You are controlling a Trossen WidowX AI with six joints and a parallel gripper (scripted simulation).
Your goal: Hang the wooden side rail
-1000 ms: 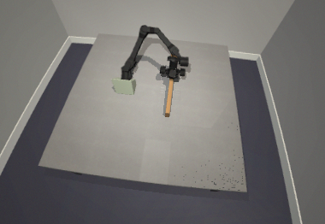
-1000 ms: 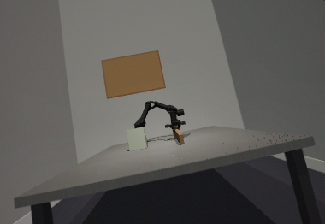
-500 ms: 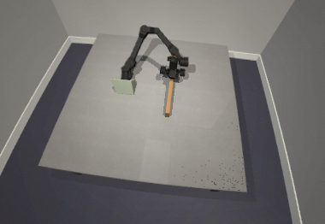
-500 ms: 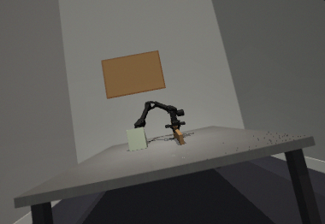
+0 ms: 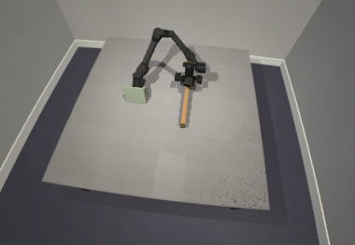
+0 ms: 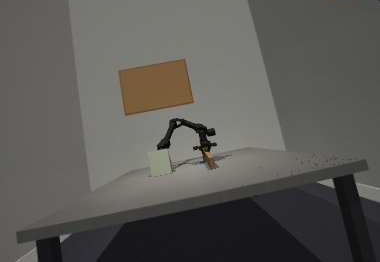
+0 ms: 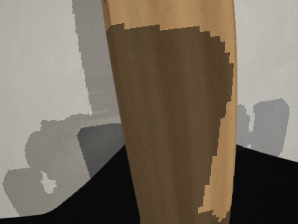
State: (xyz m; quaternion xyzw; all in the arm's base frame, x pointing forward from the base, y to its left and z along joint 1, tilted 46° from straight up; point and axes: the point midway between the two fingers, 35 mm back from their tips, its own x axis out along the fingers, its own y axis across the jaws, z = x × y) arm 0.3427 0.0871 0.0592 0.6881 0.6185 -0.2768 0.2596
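The wooden side rail [image 5: 185, 108] [image 6: 211, 161] [image 7: 167, 110] is a long orange-brown bar running from my gripper toward the table's front. Its front end looks to be on or very near the table. My gripper [image 5: 188, 84] [image 6: 205, 149] [image 7: 162, 142] points down and is shut on the rail, with a black finger on each side of it in the wrist view. The rail's part behind the gripper is mostly hidden, and no steel hooks show. A pale green upright block [image 5: 135, 94] [image 6: 160, 163], possibly the headboard post, stands in front of the arm's base. No slot or pins show on it.
The grey table [image 5: 107, 146] [image 6: 125, 201] carries the arm and both objects. The pale block stands left of the rail, apart from it. Small dark specks [image 5: 248, 193] show at the table's front right. Shadows of the arm lie around the gripper.
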